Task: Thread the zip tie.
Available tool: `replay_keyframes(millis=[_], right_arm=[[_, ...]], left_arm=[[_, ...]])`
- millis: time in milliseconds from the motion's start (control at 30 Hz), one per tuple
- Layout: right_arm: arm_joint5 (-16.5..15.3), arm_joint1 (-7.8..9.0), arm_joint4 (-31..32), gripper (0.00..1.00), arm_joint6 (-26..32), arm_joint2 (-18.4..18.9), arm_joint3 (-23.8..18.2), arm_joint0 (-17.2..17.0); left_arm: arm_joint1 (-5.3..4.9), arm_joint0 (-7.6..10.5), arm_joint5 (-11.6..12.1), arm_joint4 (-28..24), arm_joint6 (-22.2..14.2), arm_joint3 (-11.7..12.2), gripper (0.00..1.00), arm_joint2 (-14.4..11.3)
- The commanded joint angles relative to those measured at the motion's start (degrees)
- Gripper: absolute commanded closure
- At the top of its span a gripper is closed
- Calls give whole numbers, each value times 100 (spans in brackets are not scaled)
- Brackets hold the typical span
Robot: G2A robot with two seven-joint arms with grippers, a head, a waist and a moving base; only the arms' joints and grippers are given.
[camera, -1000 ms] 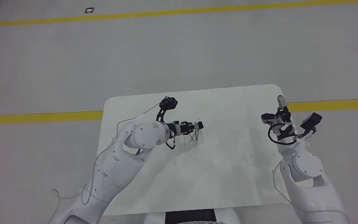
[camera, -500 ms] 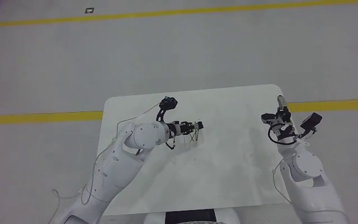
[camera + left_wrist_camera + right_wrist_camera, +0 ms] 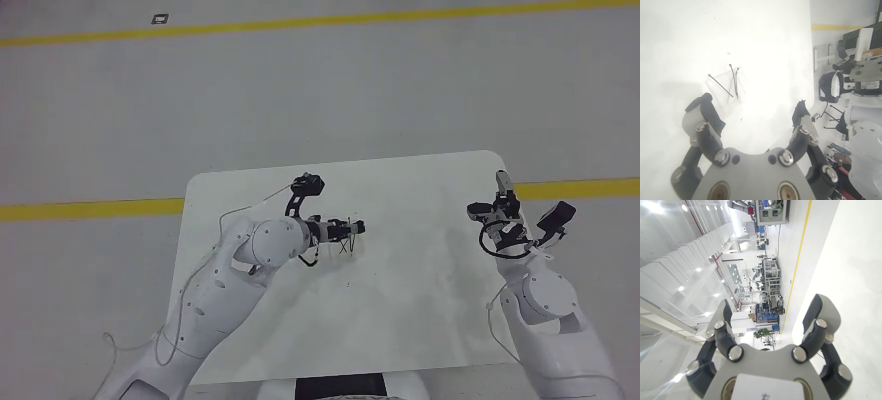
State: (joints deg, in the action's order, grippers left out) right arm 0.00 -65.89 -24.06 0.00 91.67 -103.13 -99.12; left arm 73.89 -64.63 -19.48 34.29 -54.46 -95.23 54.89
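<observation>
Three thin black zip ties (image 3: 733, 81) lie crossed on a clear plastic sheet on the white table (image 3: 420, 300). In the top view the zip ties (image 3: 345, 243) sit near the table's middle, just below the tip of my left gripper (image 3: 357, 227). In the left wrist view my left gripper (image 3: 753, 104) is open with nothing between its fingers, and the ties lie a short way beyond its fingertips. My right gripper (image 3: 500, 185) is held up at the table's right edge, far from the ties. The right wrist view shows this right gripper (image 3: 771, 304) open and holding nothing.
A small dark speck (image 3: 348, 284) lies on the table in front of the ties. The table's rounded far right corner (image 3: 500, 158) is close to my right gripper. Yellow floor lines (image 3: 90, 209) run past the table.
My left arm has shifted slightly to the right, its gripper staying over the zip ties. The right arm has not moved.
</observation>
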Motion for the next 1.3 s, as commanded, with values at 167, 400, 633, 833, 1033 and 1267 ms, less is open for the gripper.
replay_keyframes(millis=[167,400,633,833,1033,1267], right_arm=[[0,0,0,0,0,0,0,0],[0,0,0,0,0,0,0,0],[0,0,0,0,0,0,0,0],[0,0,0,0,0,0,0,0],[0,0,0,0,0,0,0,0],[0,0,0,0,0,0,0,0]], left_arm=[[486,275,0,1091,-601,425,0,44],[1151,364,0,1952,-1047,798,0,133],[1737,389,0,2510,-1176,1389,0,349],[1863,371,0,2621,-1201,1471,0,441],[1863,371,0,2621,-1201,1471,0,441],[1857,316,215,2244,-957,1671,0,469]])
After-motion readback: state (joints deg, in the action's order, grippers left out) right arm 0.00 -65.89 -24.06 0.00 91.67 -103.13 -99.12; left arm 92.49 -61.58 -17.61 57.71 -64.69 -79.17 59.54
